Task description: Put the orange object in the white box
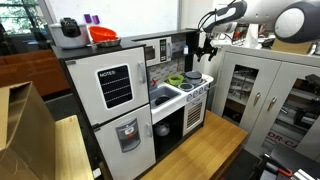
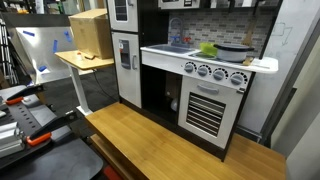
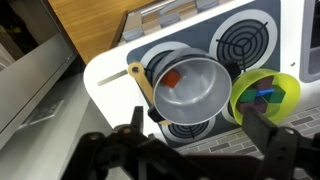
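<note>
In the wrist view a small orange object (image 3: 172, 77) lies inside a silver pot (image 3: 200, 95) with black handles, on a burner of the white toy stove (image 3: 115, 75). My gripper (image 3: 200, 135) hangs above the pot, open and empty, with its dark fingers either side of it. In an exterior view the gripper (image 1: 205, 46) is high above the stove top. I cannot pick out a separate white box; a grey sink basin (image 1: 163, 97) sits beside the stove.
A green bowl (image 3: 265, 97) of coloured pieces stands next to the pot and shows in both exterior views (image 1: 176, 80) (image 2: 208, 49). A red-orange bowl (image 1: 102, 35) and a silver pot sit on the toy fridge. A white cabinet (image 1: 262, 95) stands beside the kitchen.
</note>
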{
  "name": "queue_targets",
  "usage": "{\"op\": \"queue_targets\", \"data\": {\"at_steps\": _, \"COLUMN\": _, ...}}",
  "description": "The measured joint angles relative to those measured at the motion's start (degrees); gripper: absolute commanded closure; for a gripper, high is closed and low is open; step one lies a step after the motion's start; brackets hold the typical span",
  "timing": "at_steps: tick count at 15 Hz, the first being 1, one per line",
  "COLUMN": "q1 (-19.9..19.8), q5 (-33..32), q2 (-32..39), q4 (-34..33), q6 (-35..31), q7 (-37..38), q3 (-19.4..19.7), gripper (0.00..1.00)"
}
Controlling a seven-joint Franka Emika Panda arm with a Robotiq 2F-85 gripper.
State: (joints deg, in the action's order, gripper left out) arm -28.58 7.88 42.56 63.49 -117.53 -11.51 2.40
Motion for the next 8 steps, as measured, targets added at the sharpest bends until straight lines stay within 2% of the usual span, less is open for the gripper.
{"op": "queue_targets", "data": {"at_steps": 4, "q1": 0.35, "q5": -1.67, "q2": -9.48, "q4": 12.74, "q6": 1.26, "q7": -1.35, "q3": 0.0, "gripper": 0.0}}
{"op": "queue_targets", "data": {"at_steps": 8, "q1": 1.05, "q5": -3.05, "q2": -19.12, "q4": 27.15, "q6": 1.19, "q7": -5.92, "q3": 0.25, "gripper": 0.0}}
